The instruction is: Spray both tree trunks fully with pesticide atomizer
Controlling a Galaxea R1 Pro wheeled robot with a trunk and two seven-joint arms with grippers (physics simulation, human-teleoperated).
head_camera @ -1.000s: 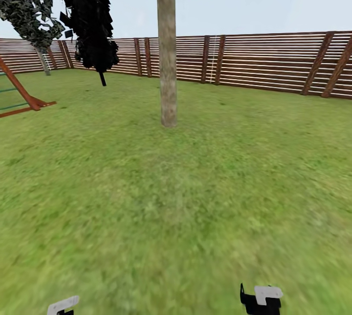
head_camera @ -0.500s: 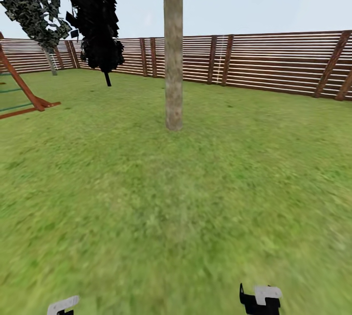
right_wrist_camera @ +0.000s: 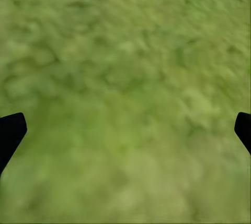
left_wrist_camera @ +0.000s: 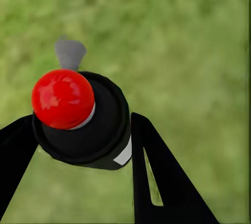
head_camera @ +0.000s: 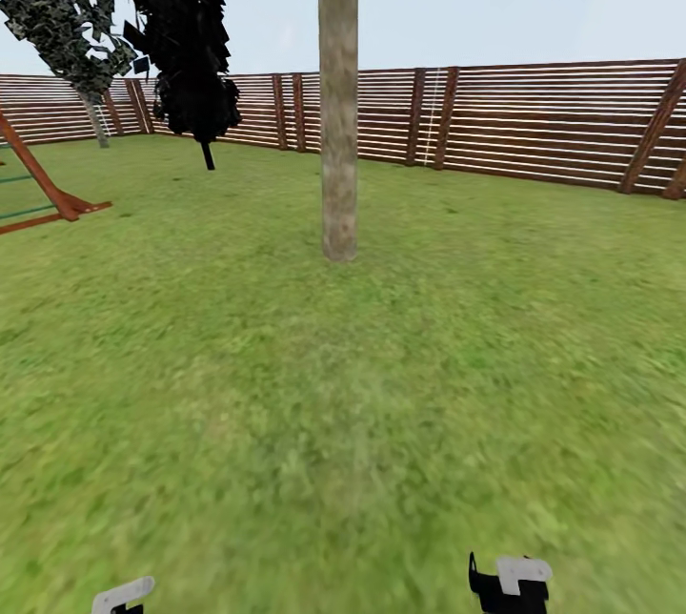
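A thick pale tree trunk [head_camera: 338, 99] stands straight ahead on the wide green lawn [head_camera: 381, 385], with lots of open grass in front of it and the brown slat fence [head_camera: 534, 123] behind. The left gripper [left_wrist_camera: 78, 130] has its jaws closed around the dark atomizer [left_wrist_camera: 89, 125], which has a red ball on top. The right gripper [right_wrist_camera: 125, 130] hangs over bare grass with its jaws wide apart.

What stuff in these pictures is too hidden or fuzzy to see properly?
- Tree trunk: the head view's top edge cuts off its crown.
- Red wooden frame: mostly cut off by the head view's left edge.
- Dark round thing with a red top, between the left gripper's fingers: seen end-on, so its body and label are hidden.
- Lawn under the open right gripper: blurred, no detail.
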